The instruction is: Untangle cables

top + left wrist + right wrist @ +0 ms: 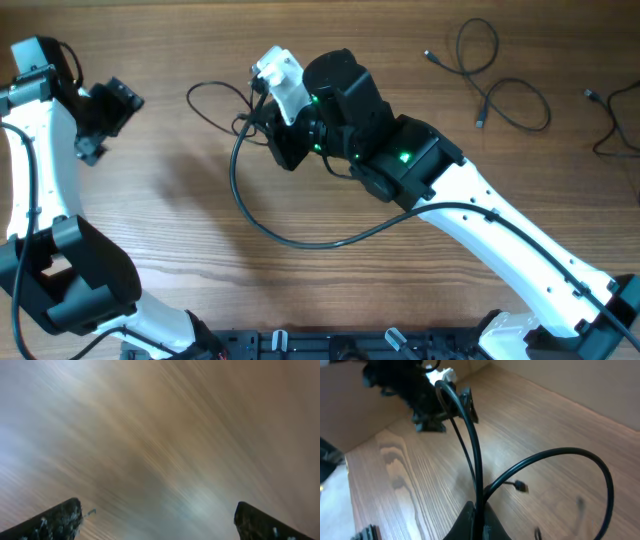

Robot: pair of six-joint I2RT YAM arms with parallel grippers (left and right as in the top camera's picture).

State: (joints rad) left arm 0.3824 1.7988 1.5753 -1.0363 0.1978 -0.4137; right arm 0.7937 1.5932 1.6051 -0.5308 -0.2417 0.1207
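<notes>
My right gripper is over the table's middle, shut on a thin black cable whose loop lies just to its left. In the right wrist view the closed fingers pinch black strands that rise from them. One strand curves in a wide loop to the right, and a small plug end hangs above the wood. Two more thin black cables lie apart at the back right and at the right edge. My left gripper is open and empty at the far left; its wrist view is blurred.
A thicker black arm cable sweeps in a big curve across the table in front of the right gripper and runs along the right arm. The left arm's base fills the front left. The table is wood.
</notes>
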